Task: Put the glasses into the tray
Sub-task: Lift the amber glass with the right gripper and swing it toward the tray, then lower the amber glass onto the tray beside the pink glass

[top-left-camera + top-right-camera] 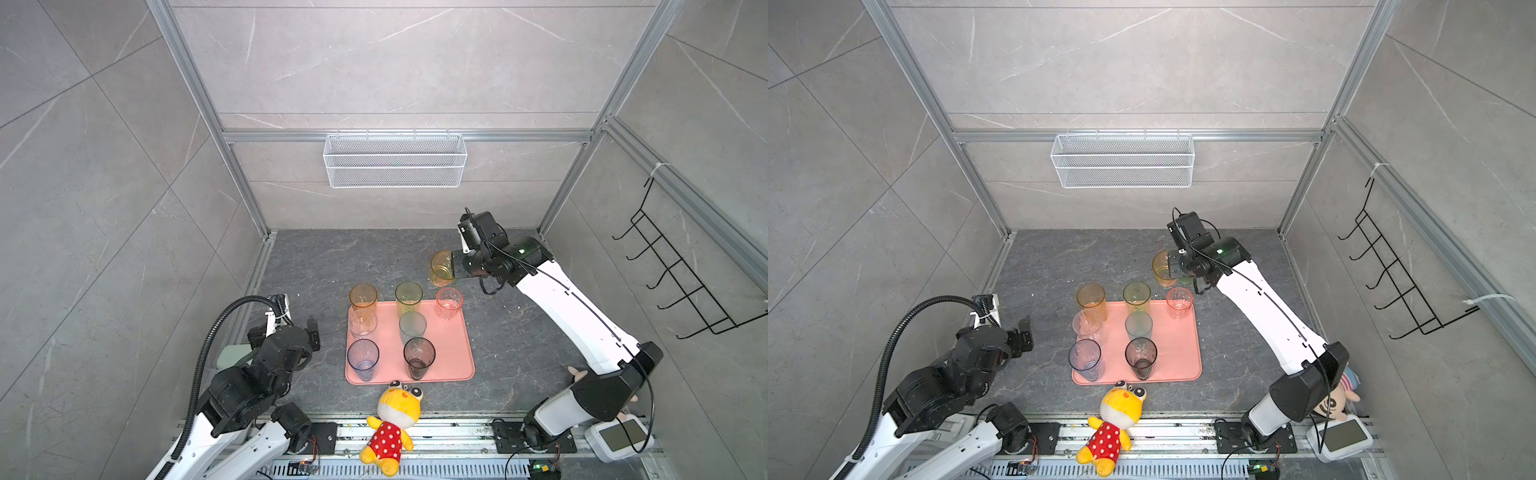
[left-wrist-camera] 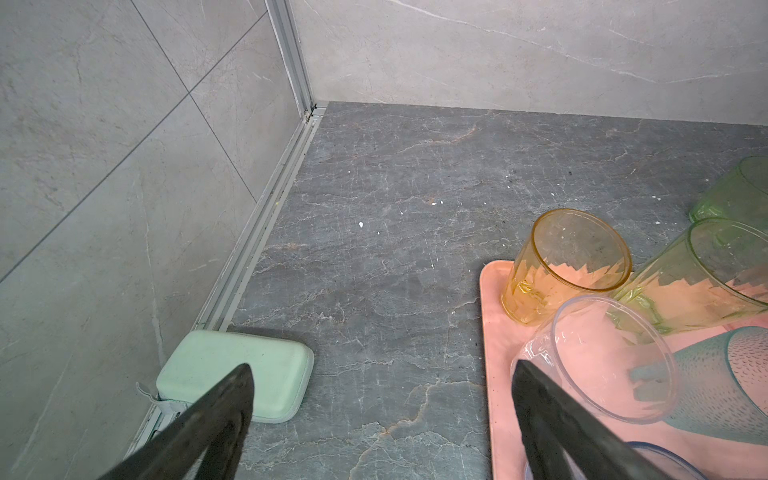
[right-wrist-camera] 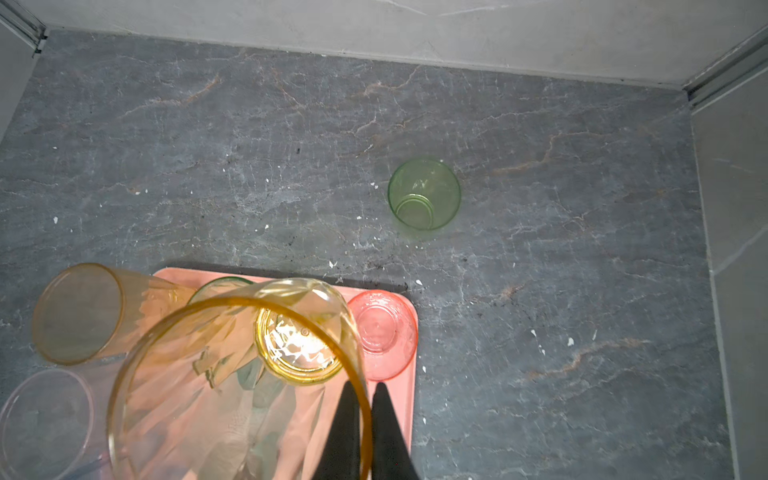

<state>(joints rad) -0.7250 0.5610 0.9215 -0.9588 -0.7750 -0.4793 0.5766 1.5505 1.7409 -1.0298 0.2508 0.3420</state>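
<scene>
The salmon-pink tray [image 1: 451, 353] [image 1: 1177, 353] lies mid-table. On it stand several glasses: amber [image 1: 363, 297], yellow-green [image 1: 408, 295], pink [image 1: 449, 302], clear [image 1: 363, 322], teal [image 1: 412, 326], blue [image 1: 363, 357] and smoky grey [image 1: 419, 355]. My right gripper [image 1: 453, 268] [image 3: 362, 386] is shut on the rim of a yellow glass [image 1: 441, 269] [image 3: 232, 374], which hangs tilted above the tray's far right corner. A green glass [image 3: 424, 193] stands on the table behind the tray. My left gripper [image 1: 293, 326] [image 2: 382, 365] is open and holds nothing, left of the tray.
A mint-green case [image 2: 237, 374] lies against the left wall. A yellow plush toy [image 1: 395, 424] sits at the table's front edge. A white wire basket [image 1: 395, 160] hangs on the back wall, a black hook rack [image 1: 673, 282] on the right wall.
</scene>
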